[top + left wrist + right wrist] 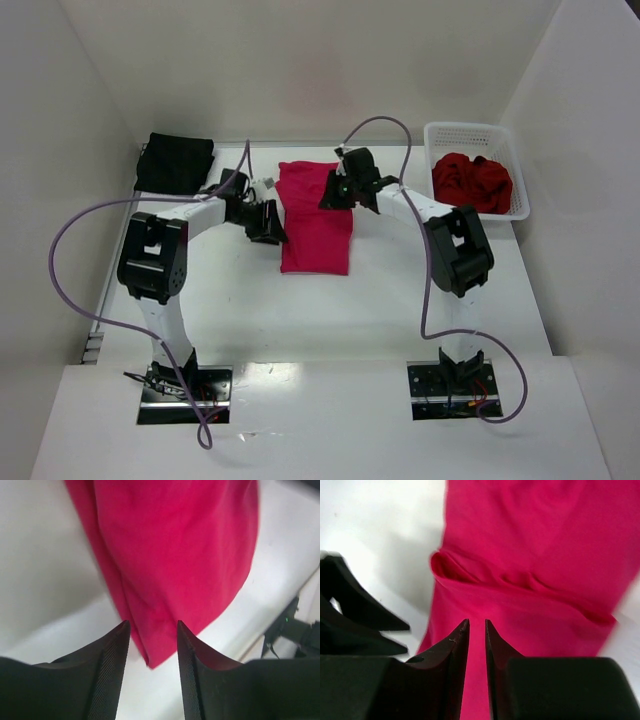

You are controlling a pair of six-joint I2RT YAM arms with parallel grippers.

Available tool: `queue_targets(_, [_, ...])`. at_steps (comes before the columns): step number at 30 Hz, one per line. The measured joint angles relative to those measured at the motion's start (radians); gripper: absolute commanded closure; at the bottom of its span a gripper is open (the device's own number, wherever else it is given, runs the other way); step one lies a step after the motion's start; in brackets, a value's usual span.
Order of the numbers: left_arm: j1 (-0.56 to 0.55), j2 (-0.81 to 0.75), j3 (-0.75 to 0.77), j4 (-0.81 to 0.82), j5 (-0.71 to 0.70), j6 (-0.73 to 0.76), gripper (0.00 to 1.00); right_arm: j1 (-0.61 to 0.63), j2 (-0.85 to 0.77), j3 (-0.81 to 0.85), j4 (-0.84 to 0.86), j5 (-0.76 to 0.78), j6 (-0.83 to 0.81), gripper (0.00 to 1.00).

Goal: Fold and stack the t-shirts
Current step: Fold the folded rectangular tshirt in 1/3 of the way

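Note:
A bright crimson-pink t-shirt (315, 225) lies folded into a long strip in the middle of the table. My left gripper (268, 222) sits at its left edge, open and empty; in the left wrist view (152, 625) the shirt's corner (175, 555) lies just ahead of the jaws. My right gripper (335, 190) hovers over the shirt's upper right part. In the right wrist view (477, 622) its jaws stand a narrow gap apart with only the cloth (540, 555) below. A black t-shirt (175, 160) lies folded at the back left. Darker red t-shirts (472, 182) are bunched in the basket.
The white lattice basket (460, 128) stands at the back right against the wall. White walls enclose the table on the left, back and right. My left gripper's fingers (355, 610) show at the left of the right wrist view, close to my right gripper.

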Motion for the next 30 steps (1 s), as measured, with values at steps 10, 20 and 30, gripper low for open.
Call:
queue_targets(10, [-0.040,-0.094,-0.152,-0.041,0.023,-0.008,0.64,0.060,0.219,0.232,-0.008,-0.122,-0.013,0.80])
queue_targets(20, [-0.127,-0.097,-0.163,-0.035,-0.094,-0.038,0.71,0.132,0.325,0.338,-0.073,-0.122,-0.027,0.80])
queue_targets(30, [-0.145,-0.061,-0.171,-0.036,-0.259,-0.115,0.86,0.136,0.426,0.442,-0.093,-0.066,-0.024,0.82])
